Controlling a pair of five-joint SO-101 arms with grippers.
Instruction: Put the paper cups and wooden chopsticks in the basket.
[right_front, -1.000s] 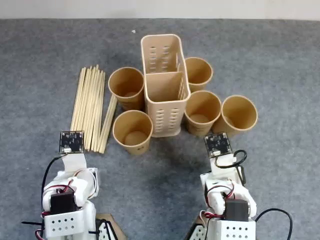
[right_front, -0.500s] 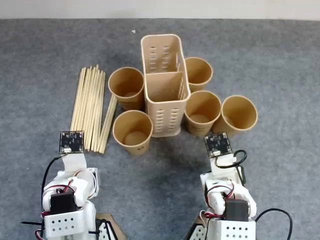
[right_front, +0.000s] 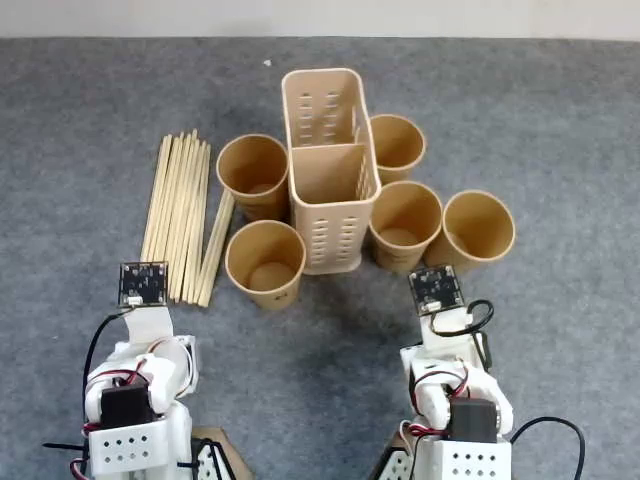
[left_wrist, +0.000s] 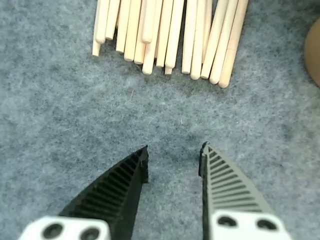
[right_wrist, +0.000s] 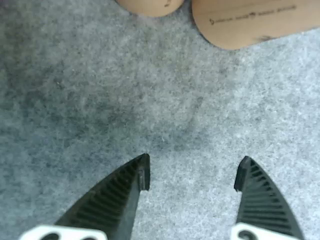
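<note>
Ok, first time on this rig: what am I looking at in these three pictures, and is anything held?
Two robot arms sit side by side at a grey table. The high view looks down on it: a slotted basket stands in the middle, two paper cups on the left arm's side, three on the right's, and wooden chopsticks lying flat to the left of the left cups. The other two pictures come from a camera on each wrist. The left end effector is open over bare table, short of the chopstick ends. The right end effector is open too, near two cups. Neither holds anything.
</note>
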